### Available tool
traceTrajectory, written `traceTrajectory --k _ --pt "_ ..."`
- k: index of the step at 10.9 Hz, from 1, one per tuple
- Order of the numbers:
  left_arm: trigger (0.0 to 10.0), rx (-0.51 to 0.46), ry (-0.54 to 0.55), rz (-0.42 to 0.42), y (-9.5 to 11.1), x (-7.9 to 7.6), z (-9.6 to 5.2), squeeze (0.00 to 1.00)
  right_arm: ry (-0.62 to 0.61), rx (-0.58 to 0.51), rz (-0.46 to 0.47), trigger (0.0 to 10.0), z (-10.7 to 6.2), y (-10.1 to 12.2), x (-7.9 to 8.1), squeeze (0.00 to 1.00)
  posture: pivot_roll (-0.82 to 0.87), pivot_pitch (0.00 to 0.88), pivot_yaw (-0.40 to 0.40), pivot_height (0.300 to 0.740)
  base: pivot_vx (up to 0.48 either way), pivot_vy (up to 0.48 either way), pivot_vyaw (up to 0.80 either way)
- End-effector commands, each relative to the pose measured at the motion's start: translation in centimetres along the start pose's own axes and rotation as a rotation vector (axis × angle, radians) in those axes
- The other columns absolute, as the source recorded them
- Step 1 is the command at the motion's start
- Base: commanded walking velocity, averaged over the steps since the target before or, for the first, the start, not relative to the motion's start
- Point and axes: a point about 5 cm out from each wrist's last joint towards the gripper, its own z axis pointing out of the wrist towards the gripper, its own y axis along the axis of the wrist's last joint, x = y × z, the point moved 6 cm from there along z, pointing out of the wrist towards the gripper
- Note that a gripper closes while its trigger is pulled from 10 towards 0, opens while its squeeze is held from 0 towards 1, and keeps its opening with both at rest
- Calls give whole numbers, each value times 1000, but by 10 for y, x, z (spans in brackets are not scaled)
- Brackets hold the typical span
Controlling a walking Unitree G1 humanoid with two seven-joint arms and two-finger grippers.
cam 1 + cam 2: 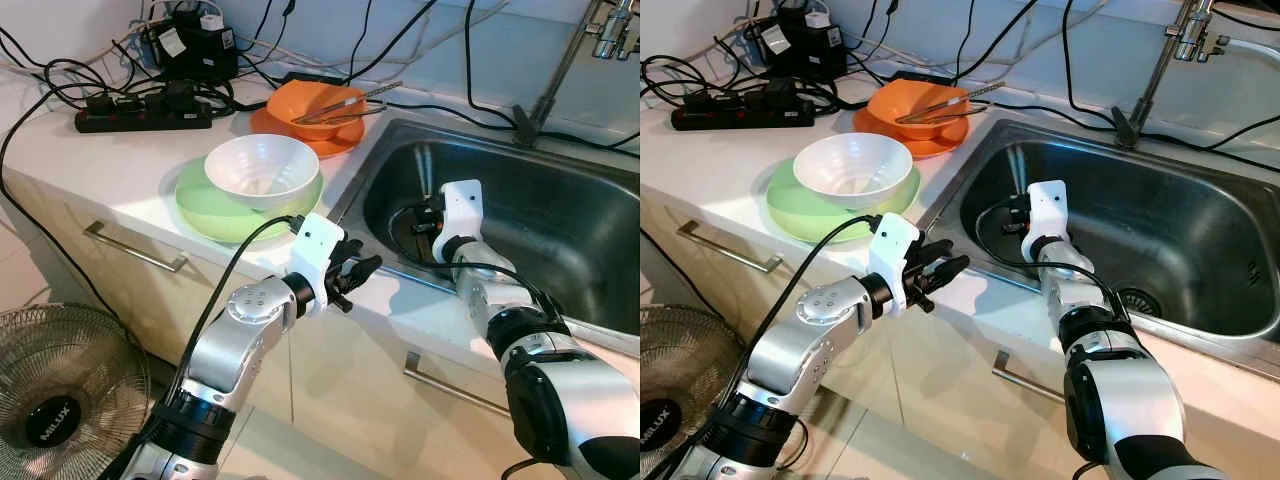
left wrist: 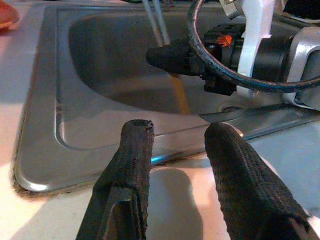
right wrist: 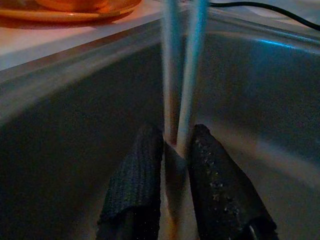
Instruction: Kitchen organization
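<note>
The biggest risk sits inside the sink (image 1: 600, 250), where the right gripper (image 3: 175, 150) reaches down near the left wall with its two fingers (image 3: 135, 185) pinched narrow around the middle of a pair of pale chopsticks (image 3: 180, 70). The sticks run long and thin beyond the fingertips, up toward the sink's rim, and on down below the fingers, so the hold is near the middle. Judging from that, they could pivot or slide out if the arm lifts fast, and the free tips could catch the steel wall or the rim on the way up. Beyond those tips, on the counter, stands the orange bowl (image 1: 312, 108) on its orange plate, with another pair of chopsticks (image 1: 345, 104) across it; a swinging tip could knock these.

The left gripper (image 2: 180, 150) hangs over the counter edge just outside the sink's front rim, fingers apart and holding nothing. The right arm's cable loops close ahead of it, so a move forward might snag that loop. Behind it sit the white bowl (image 1: 261, 168) and green plate (image 1: 200, 212), near enough for the elbow to nudge.

Hard to make out: the right wrist view is dim, so how firmly both sticks are pinned cannot be judged. From the head views the right wrist covers the fingertips.
</note>
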Motion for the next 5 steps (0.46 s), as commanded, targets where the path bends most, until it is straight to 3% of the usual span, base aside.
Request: traceTrajectory --k 1,4,5 --pt "10000 6 -6 9 0 -3 -1 0 9 19 -4 10000 0 -4 4 0 203 21 -31 740 0 0 0" --pt "10000 8 -6 10 0 -4 -1 0 11 8 -4 10000 0 -3 4 0 199 18 -29 740 0 0 0" --pt "10000 6 -8 10 1 -5 0 0 9 1 7 10000 0 -2 3 1000 199 16 -29 740 0 0 0"
